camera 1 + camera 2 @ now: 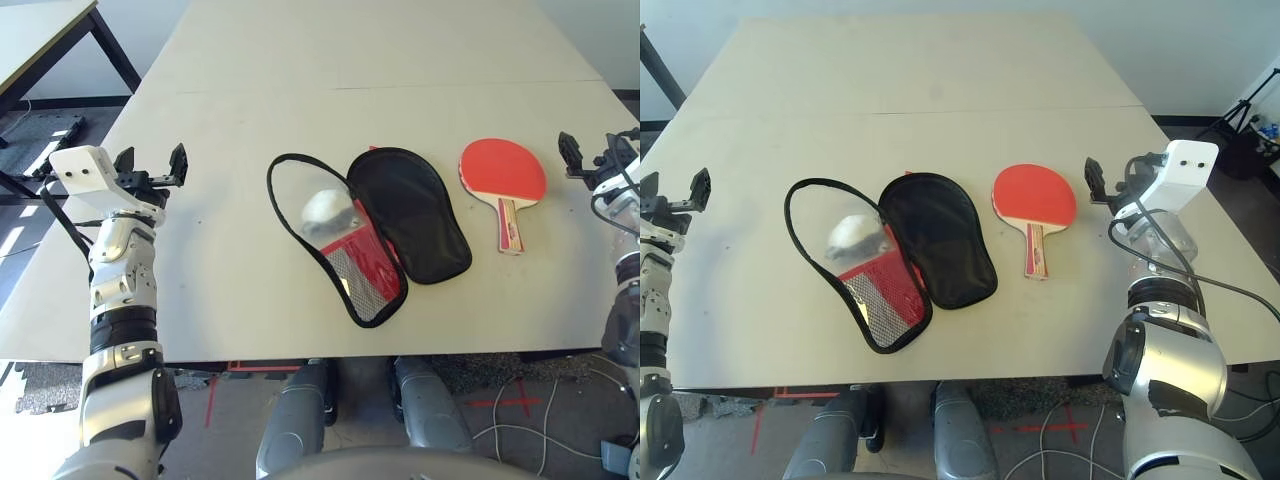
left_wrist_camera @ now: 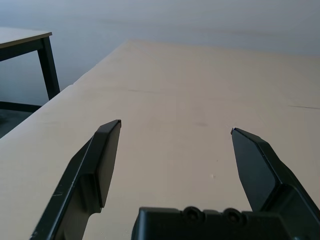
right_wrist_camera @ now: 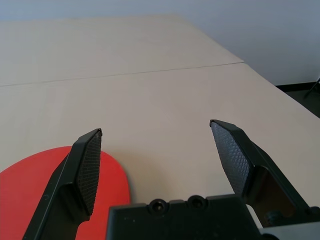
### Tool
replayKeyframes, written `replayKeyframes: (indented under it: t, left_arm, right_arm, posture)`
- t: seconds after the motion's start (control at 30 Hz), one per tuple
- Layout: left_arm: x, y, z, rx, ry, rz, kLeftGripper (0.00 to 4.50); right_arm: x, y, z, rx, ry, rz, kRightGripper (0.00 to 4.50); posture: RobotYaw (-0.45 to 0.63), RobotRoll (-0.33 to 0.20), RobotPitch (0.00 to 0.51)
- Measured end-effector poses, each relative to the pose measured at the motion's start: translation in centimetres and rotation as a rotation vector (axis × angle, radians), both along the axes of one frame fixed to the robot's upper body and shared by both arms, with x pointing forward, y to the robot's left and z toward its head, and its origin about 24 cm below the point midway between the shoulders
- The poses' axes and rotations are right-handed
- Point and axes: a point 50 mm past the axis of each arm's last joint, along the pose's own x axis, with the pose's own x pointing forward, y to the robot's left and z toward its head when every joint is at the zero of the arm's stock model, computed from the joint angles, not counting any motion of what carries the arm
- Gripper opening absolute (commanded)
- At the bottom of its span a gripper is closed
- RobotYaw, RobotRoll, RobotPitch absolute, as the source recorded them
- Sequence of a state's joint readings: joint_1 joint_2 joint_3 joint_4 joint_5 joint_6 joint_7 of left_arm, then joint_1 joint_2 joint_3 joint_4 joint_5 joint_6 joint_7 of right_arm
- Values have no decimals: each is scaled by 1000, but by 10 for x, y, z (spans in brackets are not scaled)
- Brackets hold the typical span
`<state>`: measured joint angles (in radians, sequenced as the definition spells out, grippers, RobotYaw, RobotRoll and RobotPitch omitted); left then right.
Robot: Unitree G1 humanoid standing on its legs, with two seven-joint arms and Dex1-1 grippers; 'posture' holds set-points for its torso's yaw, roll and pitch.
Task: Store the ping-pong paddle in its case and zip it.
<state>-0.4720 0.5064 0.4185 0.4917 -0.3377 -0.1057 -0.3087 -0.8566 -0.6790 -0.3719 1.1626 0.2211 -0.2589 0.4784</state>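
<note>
Pale bench [image 1: 300,60] takes up most of the room in front of the robot, grey floor and a second table off to one side. The case [image 1: 375,235] is the landmark: lies mid-bench, unzipped and splayed flat, black lining on one flap, mesh pocket and red panel on the other, with a whitish soft pouch [image 1: 325,208] sitting on the mesh flap. The ping-pong paddle [image 1: 503,178] lies just beside the case on the robot's right, apart from it, red face up, handle pointing back toward the robot.

Left end effector [image 1: 152,167] hangs well to the left of the case, fingers spread wide, holding nothing. Right end effector [image 1: 1110,180] sits beyond the paddle from the case, fingers also spread wide, empty; the paddle's red edge shows right under it in the wrist view.

Nothing started yet, I'd say.

Handling guess: paddle is light and stiff, rubber face is grippy, lies flat so the blade is hard to get under. Handle looks like the place to pinch. Case is limp fabric and will likely slide or fold when pushed, so the left side probably needs to pin a flap.
</note>
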Motion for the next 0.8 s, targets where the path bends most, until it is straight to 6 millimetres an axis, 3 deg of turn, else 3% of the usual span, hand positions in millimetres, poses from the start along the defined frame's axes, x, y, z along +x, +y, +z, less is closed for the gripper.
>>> replayKeyframes:
  t: [0.33,0.57,0.7,0.8]
  left_arm:
    - [5,3,7,0,-14,7,4500]
    - [9,11,60,53,-123,10,4500]
    - [13,-17,103,113,-171,-191,4500]
    - [9,-57,126,193,-162,-449,4500]
  right_arm:
    - [0,0,-1,1,3,-1,4450]
    - [0,0,-1,2,3,0,4450]
    - [1,1,-2,5,4,5,4450]
    - [2,4,-4,12,9,12,4450]
  posture:
    - [-78,0,155]
    - [-65,0,157]
    - [-62,0,158]
    - [-64,0,162]
